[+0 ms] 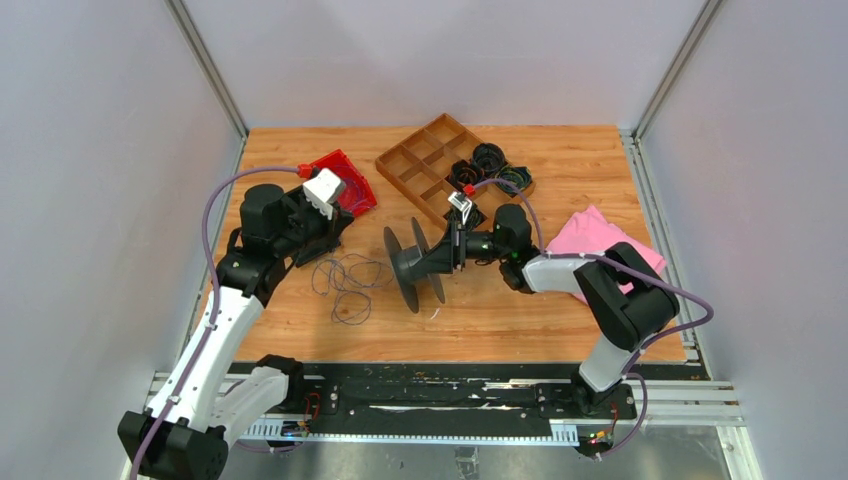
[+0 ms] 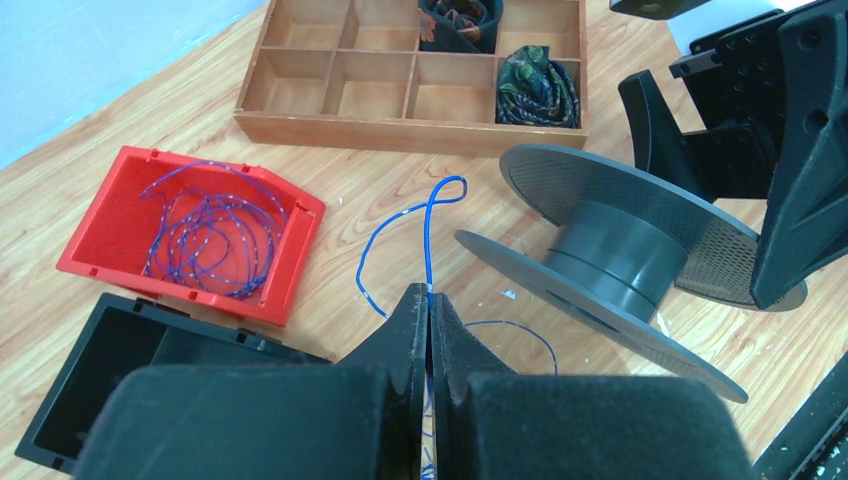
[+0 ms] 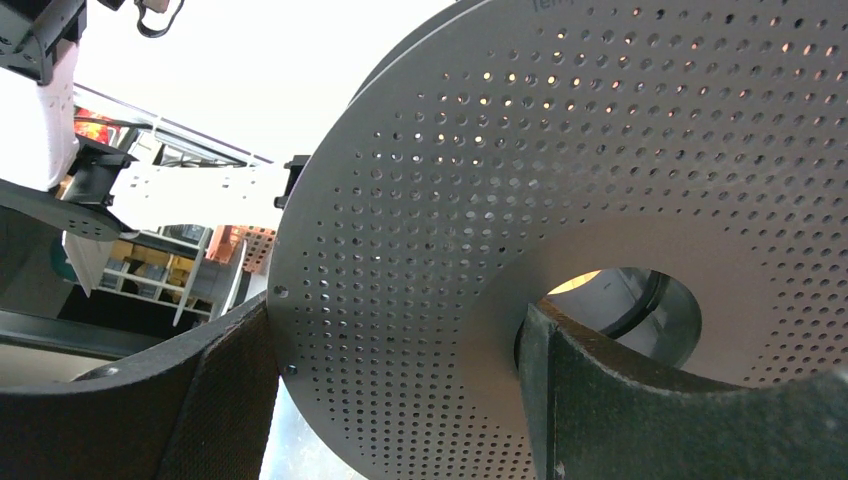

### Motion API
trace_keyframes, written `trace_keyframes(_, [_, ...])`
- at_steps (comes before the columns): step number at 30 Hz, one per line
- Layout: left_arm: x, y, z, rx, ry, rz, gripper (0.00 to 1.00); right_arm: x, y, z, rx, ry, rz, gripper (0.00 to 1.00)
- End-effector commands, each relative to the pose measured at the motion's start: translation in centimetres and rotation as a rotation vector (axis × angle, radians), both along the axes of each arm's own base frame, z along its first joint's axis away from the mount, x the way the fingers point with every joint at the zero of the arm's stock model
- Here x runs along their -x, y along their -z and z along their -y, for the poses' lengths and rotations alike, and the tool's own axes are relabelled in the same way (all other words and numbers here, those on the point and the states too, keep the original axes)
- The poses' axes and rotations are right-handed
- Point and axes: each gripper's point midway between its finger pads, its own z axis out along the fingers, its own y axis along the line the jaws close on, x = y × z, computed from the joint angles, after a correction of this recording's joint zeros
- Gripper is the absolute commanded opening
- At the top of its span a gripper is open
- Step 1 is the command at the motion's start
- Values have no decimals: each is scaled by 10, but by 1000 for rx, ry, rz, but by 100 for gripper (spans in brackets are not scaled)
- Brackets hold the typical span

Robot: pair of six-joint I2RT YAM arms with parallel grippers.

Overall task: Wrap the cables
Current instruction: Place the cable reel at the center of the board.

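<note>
My left arm reaches high over the desk [image 1: 520, 310], left of middle. Its claw [image 2: 428, 305] is pinched tight on a cable [image 2: 430, 225] that loops out ahead of it. My right claw [image 3: 400, 330] clamps the spool [image 1: 415, 262] flange. Only its wrist view shows a finger through the hub. Coiled cables [image 2: 540, 90] sit in the tray [image 2: 400, 132] by the far edge.

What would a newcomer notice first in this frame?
The dark grey spool at the table's centre draws the eye, its perforated flange clamped by the right hand. Just left of it, the left hand pinches a thin blue cable whose loose loops lie on the wood. A bright red bin holding more tangled cable stands out behind the left arm.
</note>
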Motion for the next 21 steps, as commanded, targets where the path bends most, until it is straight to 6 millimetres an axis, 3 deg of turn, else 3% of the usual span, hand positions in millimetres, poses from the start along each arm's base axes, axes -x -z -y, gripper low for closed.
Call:
trace_keyframes(1, [0,-5,0,9,9,32,0,-3,-9,5,-49,-22,32,39])
trace_keyframes(7, [1,-6,1,12,14,30,0,-5,-8,8,-33,-26,18,53])
trace_keyframes(21, [3,-7,2,14,26,32,0,-8,-2,15,36,-32,8,69])
